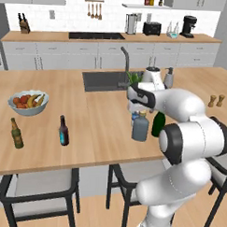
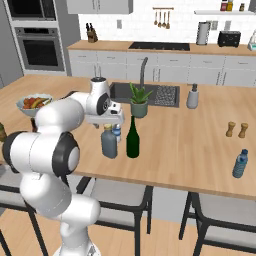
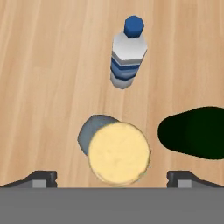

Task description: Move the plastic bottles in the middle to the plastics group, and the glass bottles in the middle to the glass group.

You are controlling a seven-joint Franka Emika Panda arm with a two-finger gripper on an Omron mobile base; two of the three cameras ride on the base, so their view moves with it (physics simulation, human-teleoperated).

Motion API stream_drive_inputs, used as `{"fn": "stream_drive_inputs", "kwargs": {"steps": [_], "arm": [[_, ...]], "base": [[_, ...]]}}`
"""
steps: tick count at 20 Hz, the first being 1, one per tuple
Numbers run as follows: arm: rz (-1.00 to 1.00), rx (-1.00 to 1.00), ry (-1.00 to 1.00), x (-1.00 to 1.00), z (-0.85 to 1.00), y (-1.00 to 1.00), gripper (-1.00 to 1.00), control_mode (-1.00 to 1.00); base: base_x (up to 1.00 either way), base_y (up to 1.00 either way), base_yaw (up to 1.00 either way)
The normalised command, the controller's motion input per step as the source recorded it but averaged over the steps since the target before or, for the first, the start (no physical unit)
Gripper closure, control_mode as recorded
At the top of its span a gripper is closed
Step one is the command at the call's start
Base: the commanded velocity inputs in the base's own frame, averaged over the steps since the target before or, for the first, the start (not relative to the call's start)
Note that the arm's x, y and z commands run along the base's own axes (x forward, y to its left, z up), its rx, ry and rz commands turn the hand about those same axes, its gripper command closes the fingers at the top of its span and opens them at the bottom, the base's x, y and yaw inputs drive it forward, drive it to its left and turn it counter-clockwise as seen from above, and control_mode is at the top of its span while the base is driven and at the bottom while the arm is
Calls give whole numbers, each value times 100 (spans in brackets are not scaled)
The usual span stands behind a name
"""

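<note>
The gripper (image 3: 113,177) hangs directly above the squat grey-blue bottle (image 3: 98,135), looking straight down on its tan cap (image 3: 119,152). The fingertips (image 3: 41,178) stand spread wide to either side of the cap, touching nothing.

The grey-blue bottle (image 2: 109,142) stands upright on the wooden table (image 2: 190,135), near its front edge. The dark green wine bottle (image 2: 132,137) stands upright just beside it, apart from it. The small water bottle (image 3: 127,54) stands upright just behind the grey-blue one; its cap reads blue in the hand view.

At the table's left end, the brown bottle (image 1: 17,133) and the dark bottle with blue label (image 1: 63,131) stand near each other, in front of a fruit bowl (image 1: 28,102). At the right end, well apart from the middle cluster, a blue plastic bottle (image 2: 240,163) stands alone, with two shakers (image 2: 236,129) behind it. A grey pump dispenser (image 2: 193,96) stands beside the sink (image 2: 165,95).
</note>
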Motion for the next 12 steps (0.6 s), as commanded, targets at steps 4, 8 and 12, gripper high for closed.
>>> {"fn": "stream_drive_inputs", "kwargs": {"steps": [4, 8, 12], "arm": [[0, 0, 0, 9, -17, 0, -100, -100], [0, 0, 0, 29, -24, 0, -100, -100], [0, 0, 0, 19, -13, 0, -100, -100]], "base": [[0, 0, 0], [0, 0, 0], [0, 0, 0]]}}
